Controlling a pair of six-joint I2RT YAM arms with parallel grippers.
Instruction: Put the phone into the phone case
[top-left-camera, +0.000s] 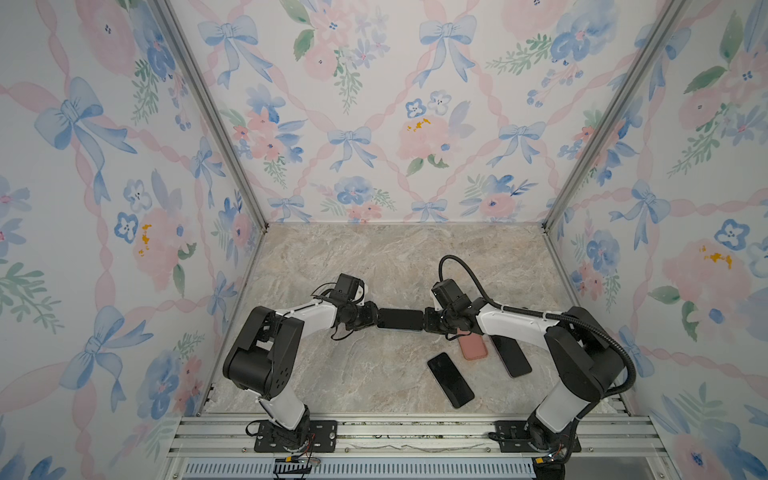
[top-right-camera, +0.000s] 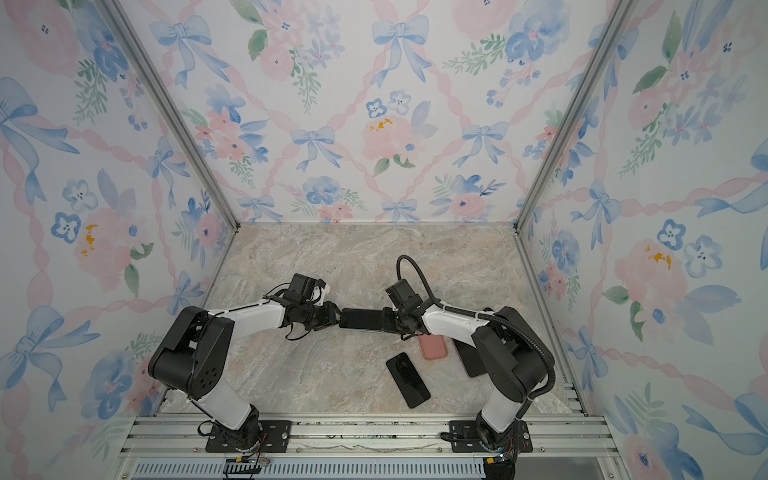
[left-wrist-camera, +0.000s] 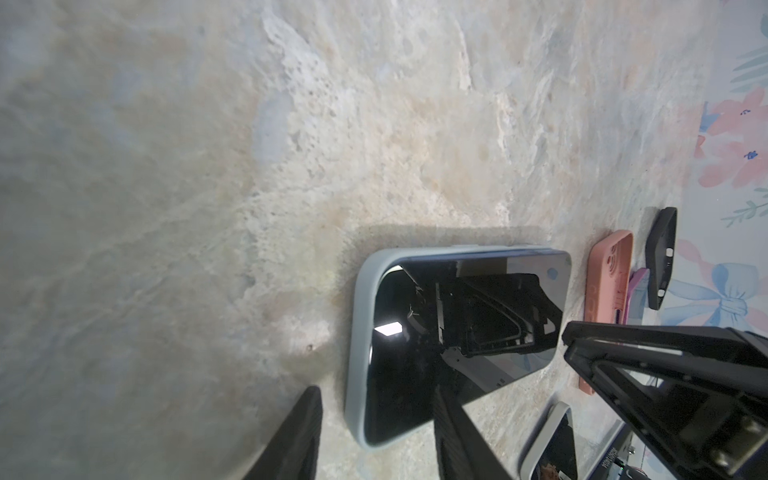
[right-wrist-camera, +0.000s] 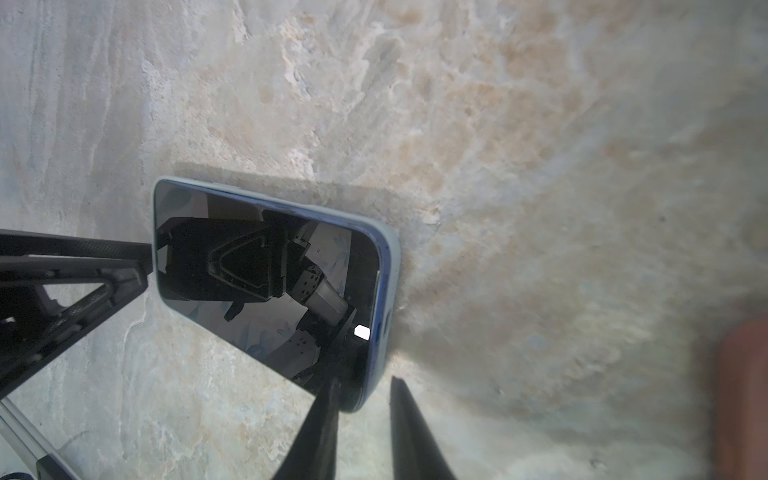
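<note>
The phone (top-left-camera: 400, 319), black screen up, lies in a pale blue phone case (left-wrist-camera: 361, 316) on the marble floor between my two grippers. In both top views my left gripper (top-left-camera: 376, 320) is at its left short end and my right gripper (top-left-camera: 424, 321) at its right short end. In the left wrist view my left gripper (left-wrist-camera: 376, 390) stands open astride a corner of the case, with one finger (left-wrist-camera: 299, 432) clear of the rim. In the right wrist view my right gripper (right-wrist-camera: 363, 380) is narrowly open around the other end's corner. A gap shows beside its outer finger (right-wrist-camera: 411, 432).
A pink case (top-left-camera: 473, 347), a black phone (top-left-camera: 451, 380) and another dark phone or case (top-left-camera: 511, 357) lie on the floor under and in front of my right arm. Floral walls close in three sides. A metal rail (top-left-camera: 415, 436) runs along the front.
</note>
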